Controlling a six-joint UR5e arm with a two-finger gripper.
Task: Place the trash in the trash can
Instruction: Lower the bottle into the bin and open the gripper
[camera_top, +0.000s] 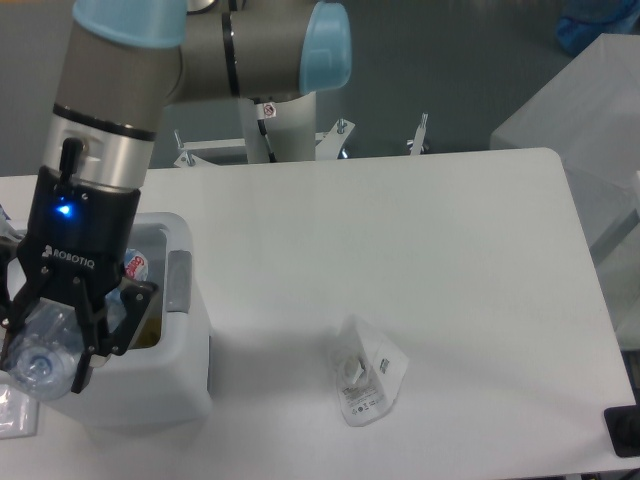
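our gripper clamps the water bottle over the trash can; off-centre release risks rim bounce.

Clear bottle over open white bin; crumpled printed wrapper flat on table, right of bin.

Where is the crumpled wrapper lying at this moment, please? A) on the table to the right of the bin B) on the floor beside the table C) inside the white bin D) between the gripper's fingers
A: the wrapper lies flat on the table, well to the right of the bin, while the gripper holds the bottle over the bin.
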